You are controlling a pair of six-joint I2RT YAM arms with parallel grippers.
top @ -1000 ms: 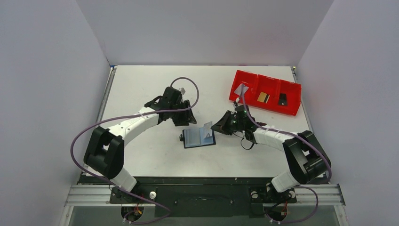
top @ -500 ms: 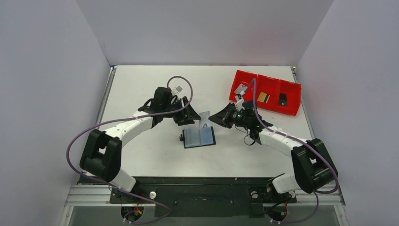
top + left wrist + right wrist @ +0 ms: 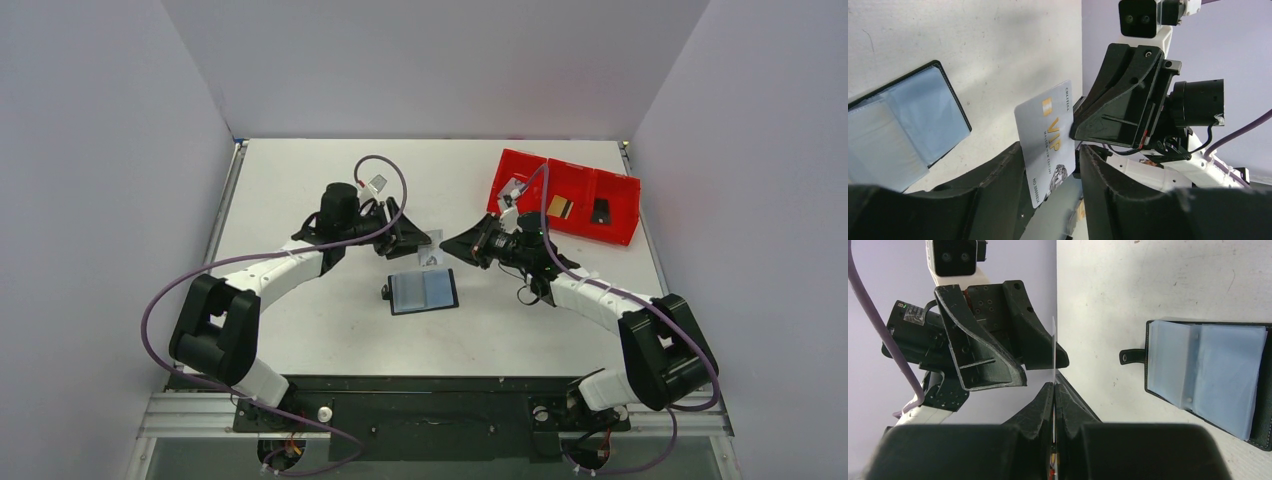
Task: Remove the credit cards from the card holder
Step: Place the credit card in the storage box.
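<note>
While the two claws faced each other above the table (image 3: 300, 190), a silver card (image 3: 1047, 132) hung between them, out of the card holder (image 3: 423, 291).
The right gripper (image 3: 446, 246) was clenched on the card's right edge and kept it upright, I'd judge so the left gripper (image 3: 419, 242) could take it. That one's jaws were spread either side of it, not clearly pinching. The card was silver-grey with a gold chip and gold VIP lettering. Just near of it, the holder lay open and flat, showing bluish sleeves.
</note>
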